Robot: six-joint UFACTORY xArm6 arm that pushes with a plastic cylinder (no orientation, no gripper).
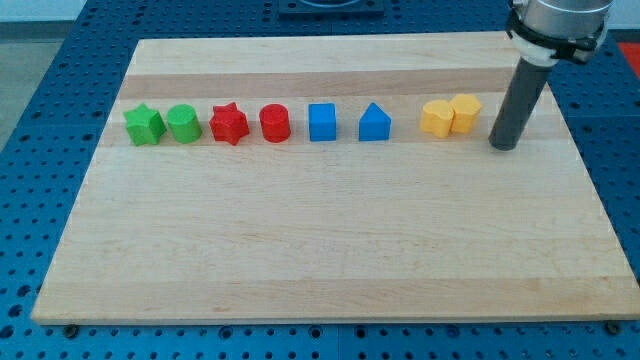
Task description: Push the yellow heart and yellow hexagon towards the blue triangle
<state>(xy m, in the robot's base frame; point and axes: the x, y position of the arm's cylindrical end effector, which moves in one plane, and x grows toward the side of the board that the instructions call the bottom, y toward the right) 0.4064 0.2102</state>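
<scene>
The blue triangle [374, 123] sits in a row of blocks across the upper part of the wooden board. To its right lie the yellow heart [436, 118] and the yellow hexagon [465, 112], touching each other. My tip [505, 145] rests on the board just right of the yellow hexagon, a small gap apart, with the dark rod rising to the view's top right.
Left of the blue triangle in the same row stand a blue cube [322, 122], a red cylinder [275, 124], a red star [229, 124], a green cylinder [183, 124] and a green star [144, 125]. The board's right edge [590, 190] is near my tip.
</scene>
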